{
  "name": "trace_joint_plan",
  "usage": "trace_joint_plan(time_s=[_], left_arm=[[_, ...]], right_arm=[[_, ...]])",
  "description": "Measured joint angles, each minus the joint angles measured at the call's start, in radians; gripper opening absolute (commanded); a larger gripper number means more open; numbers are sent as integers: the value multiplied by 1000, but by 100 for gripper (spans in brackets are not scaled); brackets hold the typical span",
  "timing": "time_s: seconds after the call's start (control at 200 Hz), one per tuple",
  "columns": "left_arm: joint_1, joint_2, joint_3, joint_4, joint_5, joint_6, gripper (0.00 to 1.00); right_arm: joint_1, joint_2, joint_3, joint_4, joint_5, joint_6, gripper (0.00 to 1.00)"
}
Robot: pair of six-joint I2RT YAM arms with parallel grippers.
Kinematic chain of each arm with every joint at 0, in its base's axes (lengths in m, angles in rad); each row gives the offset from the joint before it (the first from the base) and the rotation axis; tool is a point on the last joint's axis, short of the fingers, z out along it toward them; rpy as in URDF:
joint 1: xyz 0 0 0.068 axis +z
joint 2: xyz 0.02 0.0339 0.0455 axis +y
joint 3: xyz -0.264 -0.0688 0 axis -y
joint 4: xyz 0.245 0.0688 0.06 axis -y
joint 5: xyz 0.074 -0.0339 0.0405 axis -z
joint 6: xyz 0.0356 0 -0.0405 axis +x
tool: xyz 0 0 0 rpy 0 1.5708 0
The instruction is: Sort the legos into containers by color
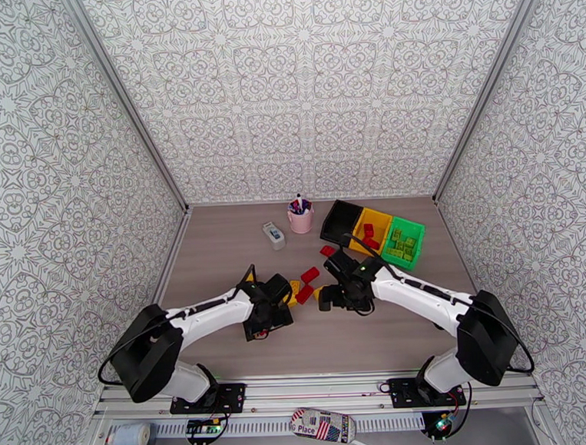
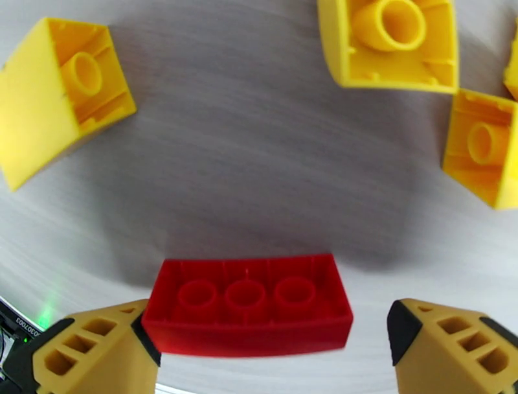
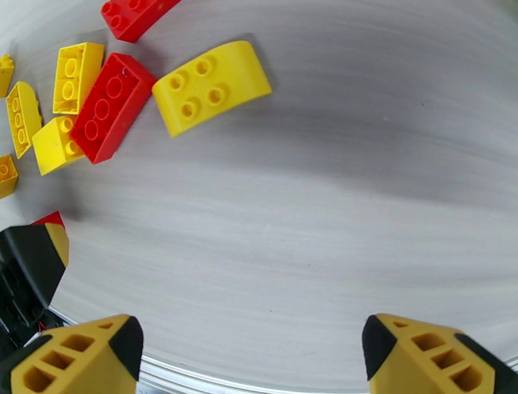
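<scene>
Currently, red legos (image 1: 369,236) in yellow bin (image 1: 382,216), green legos (image 1: 402,245) in green bin (image 1: 421,242) (adjoining), left hand (image 2: 269,337) and right hand (image 3: 249,343) spread.

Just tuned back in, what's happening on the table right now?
Sorting is partway done. The left gripper is open over the loose pile of red and yellow bricks, with a red brick lying between its fingers, not yet clamped. The right gripper is open above bare table beside the pile. Green bricks sit in the green bin; two red ones lie in the yellow bin.
</scene>
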Motion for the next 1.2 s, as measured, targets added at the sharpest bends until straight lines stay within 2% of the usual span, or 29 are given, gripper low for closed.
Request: trace_joint_plan(time_s=[0.325, 0.565, 0.775, 1.195], left_arm=[[6, 16, 39, -6, -2, -14, 85], [6, 46, 54, -31, -6, -10, 89], [6, 69, 64, -72, -17, 45, 90], [0, 114, 110, -96, -21, 120, 84]], right_arm=[[0, -24, -29, 15, 0, 8, 94], [0, -43, -54, 33, -1, 8, 93], [0, -55, -76, 45, -1, 17, 93], [0, -101, -90, 50, 7, 27, 91]])
